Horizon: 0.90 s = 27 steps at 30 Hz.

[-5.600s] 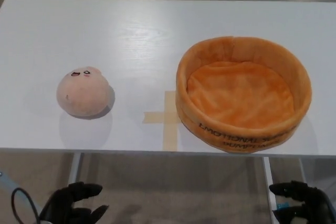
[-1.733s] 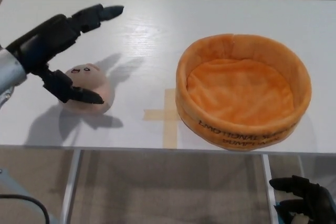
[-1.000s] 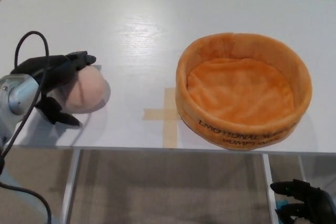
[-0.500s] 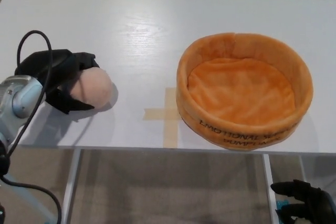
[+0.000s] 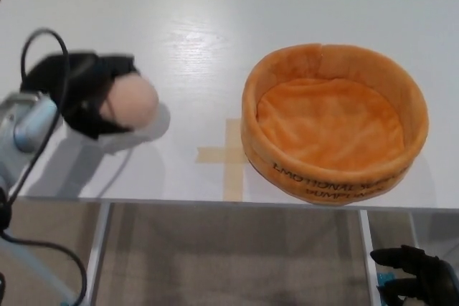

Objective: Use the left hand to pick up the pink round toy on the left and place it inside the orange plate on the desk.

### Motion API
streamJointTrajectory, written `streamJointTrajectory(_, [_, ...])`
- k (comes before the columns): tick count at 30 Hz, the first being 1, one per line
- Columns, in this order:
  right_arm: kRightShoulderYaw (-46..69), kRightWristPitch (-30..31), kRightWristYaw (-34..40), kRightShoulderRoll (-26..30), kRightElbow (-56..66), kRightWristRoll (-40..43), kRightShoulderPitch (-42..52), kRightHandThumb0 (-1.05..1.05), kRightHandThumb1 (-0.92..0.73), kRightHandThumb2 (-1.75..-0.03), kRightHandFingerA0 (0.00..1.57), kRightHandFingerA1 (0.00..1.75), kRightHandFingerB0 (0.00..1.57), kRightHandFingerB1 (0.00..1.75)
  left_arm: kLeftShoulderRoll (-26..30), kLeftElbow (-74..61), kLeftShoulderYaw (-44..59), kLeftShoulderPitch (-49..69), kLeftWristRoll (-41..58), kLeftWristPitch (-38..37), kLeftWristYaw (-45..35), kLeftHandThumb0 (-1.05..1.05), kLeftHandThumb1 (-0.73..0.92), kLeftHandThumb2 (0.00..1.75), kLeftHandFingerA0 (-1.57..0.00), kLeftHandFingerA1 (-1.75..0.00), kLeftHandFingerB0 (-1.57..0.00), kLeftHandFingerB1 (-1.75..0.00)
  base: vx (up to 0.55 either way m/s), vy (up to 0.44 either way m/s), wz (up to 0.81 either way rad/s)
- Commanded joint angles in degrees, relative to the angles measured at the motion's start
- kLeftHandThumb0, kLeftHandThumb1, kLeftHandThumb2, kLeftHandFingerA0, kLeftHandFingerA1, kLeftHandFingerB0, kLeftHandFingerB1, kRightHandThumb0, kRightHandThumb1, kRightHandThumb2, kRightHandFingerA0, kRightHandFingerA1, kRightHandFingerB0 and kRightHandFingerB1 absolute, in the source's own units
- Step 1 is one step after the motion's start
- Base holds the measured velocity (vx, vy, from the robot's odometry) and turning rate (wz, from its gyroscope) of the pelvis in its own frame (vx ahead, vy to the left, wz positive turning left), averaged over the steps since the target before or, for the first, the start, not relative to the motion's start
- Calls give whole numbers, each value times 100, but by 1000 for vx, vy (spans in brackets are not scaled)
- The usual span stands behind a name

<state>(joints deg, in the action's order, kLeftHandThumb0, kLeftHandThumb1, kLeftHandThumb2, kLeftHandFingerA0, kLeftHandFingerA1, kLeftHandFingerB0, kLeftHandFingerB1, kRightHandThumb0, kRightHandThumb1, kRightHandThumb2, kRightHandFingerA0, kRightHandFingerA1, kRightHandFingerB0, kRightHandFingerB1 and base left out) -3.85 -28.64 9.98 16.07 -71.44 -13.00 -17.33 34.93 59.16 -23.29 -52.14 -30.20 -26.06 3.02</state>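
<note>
The pink round toy (image 5: pixel 133 100) sits in the grasp of my left hand (image 5: pixel 84 93) over the left part of the white desk (image 5: pixel 215 41). The hand is shut on it from the left side, and a shadow under the toy suggests it is lifted a little off the surface. This area is motion-blurred. The orange plush plate (image 5: pixel 335 132) stands on the right half of the desk with nothing inside. My right hand (image 5: pixel 416 284) hangs below the desk's front edge at the bottom right, its fingers curled and apart, holding nothing.
A tan tape cross (image 5: pixel 226 157) marks the desk between the toy and the plate. A black cable (image 5: pixel 29 55) loops from my left forearm. Floor shows under the desk's front edge.
My left hand closed around the pink toy and has moved it slightly up and to the right. The right hand stays low at the bottom right.
</note>
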Motion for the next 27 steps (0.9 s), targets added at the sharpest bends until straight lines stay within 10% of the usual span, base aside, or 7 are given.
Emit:
streamJointTrajectory(1, [-6,-57,18,46,-6,-39,109,-11,-63,-58,65,59,66,50,148,-494,400,-405,127,-242,93,-32,81,62,-67,-169,-64,-118,0,0,0])
streamJointTrajectory(7, [8,-94,-38,44,-19,-13,143,-10,-63,-58,63,55,66,50,28,-961,567,-642,75,-178,-38,-31,82,64,-77,-172,-70,-123,0,0,0])
streamJointTrajectory(9, [15,-64,-50,36,-24,-3,139,-11,-63,-58,61,54,66,50,-63,-1324,556,-729,-12,-140,-26,-35,75,62,-79,-161,-83,-83,0,0,0])
streamJointTrajectory(19, [-18,-47,-21,26,-1,-39,124,-11,-63,-58,62,55,66,50,-991,-2072,277,-1213,-290,80,-88,-32,72,63,-83,-173,-74,-112,0,0,0])
streamJointTrajectory(20, [-11,-58,-34,25,1,-28,120,-11,-63,-58,63,55,66,50,-1165,-2026,194,-1300,-325,136,-119,-33,56,92,-110,-135,-77,-116,0,0,0])
streamJointTrajectory(22, [-11,-59,-42,24,14,-24,111,-11,-63,-58,65,57,66,50,-1476,-1942,51,-1457,-385,254,-183,-24,76,62,-79,-175,-65,-142,0,0,0])
streamJointTrajectory(27, [-26,-44,-55,27,22,-31,92,-11,-63,-58,62,55,66,50,-1794,-1705,-131,-1622,-502,318,-141,-26,77,62,-80,-173,-67,-136,0,0,1])
